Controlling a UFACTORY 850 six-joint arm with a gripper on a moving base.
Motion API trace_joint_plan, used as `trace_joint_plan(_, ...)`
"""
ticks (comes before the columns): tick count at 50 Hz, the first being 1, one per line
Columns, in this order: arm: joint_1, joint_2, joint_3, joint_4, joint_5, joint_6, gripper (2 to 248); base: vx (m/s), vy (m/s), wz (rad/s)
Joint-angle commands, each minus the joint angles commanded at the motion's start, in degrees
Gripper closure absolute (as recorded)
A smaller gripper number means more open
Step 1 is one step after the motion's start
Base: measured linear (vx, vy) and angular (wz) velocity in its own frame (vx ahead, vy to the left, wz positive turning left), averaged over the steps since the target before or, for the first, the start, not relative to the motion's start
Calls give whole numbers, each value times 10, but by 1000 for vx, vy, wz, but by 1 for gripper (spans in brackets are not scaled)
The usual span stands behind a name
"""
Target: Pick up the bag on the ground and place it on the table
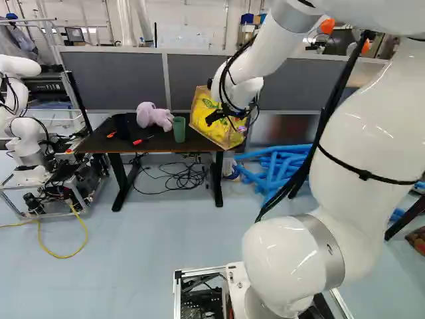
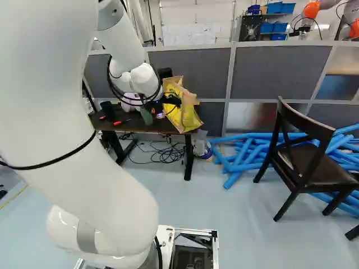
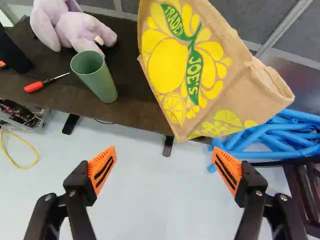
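Observation:
My gripper (image 1: 216, 116) is in front of the bag (image 1: 227, 137) at the right end of the dark table (image 1: 158, 145) in the left base view. In the wrist view the gripper (image 3: 164, 169) stands wide open, nothing between its orange-padded fingers. Ahead of it is the tan bag (image 3: 185, 72) with yellow fruit print, tilted at the table (image 3: 132, 111); its lower part reaches past the front edge. The bag's underside is hidden, so how much of it rests on the top I cannot tell. In the right base view the bag (image 2: 188, 116) looks creased.
A green cup (image 3: 95, 77), a lilac plush toy (image 3: 75, 25) and a red screwdriver (image 3: 35, 86) lie or stand on the table beside the bag. Blue tubes (image 2: 247, 154) and a dark chair (image 2: 305, 157) are to the right. Another robot (image 1: 26, 133) stands far left.

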Motion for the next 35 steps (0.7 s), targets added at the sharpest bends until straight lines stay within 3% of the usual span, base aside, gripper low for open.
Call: trace_joint_plan(35,-12,84,189,0,227,35,3,0,0,0)
